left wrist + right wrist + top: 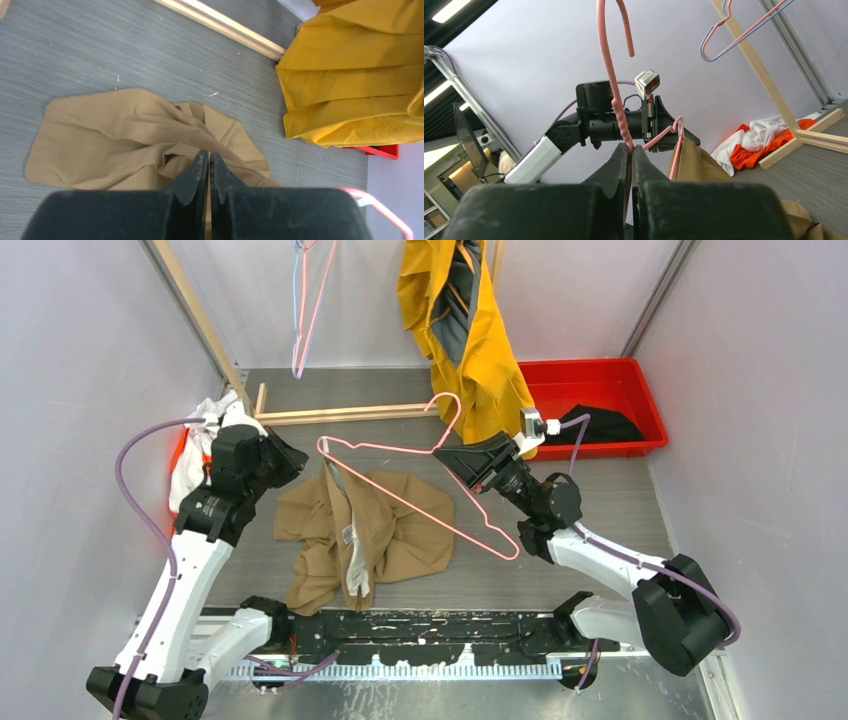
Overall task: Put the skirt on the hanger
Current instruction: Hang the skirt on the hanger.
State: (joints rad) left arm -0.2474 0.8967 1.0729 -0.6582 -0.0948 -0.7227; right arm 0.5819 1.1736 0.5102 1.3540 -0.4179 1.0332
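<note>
Your left gripper (208, 156) hides the skirt (125, 135) under its tips; the hanger (390, 216) runs off the picture's corner.

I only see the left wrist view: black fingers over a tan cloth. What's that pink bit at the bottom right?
Observer: Part of a pink wire hanger; the right end effector is shut on its neck, just below the hook.
Operator: Is the cloth on it yet?
Observer: Partly. The top view shows most of the skirt crumpled on the table under the hanger; the hanger's left end holds one edge up.
Operator: Any other hangers?
Observer: Yes, blue and pink hangers hang at the wooden rack at the back.
</note>
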